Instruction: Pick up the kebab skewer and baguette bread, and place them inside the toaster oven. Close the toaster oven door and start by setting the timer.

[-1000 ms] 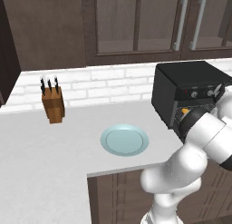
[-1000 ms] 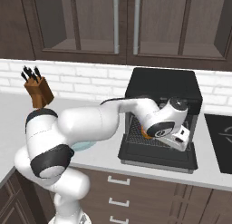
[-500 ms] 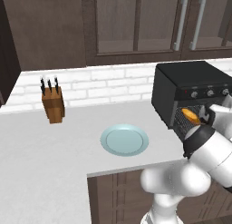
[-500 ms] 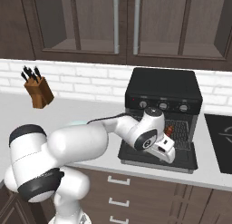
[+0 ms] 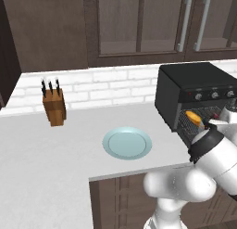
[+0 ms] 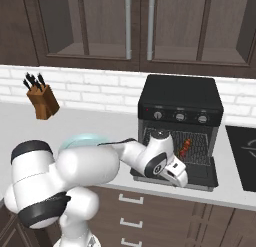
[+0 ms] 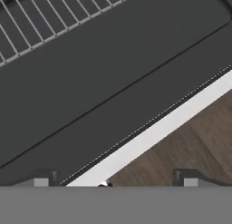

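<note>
- One kebab skewer and one baguette bread lie inside the one toaster oven.
- Toaster oven door hangs lowered.
- Tool spread wide, empty, above the door near the counter edge.

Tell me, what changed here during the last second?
The arm drew its hand back out of the toaster oven, down over the lowered door, jaws open and empty. The baguette bread and kebab skewer stayed inside; plate and knife block unmoved.
</note>
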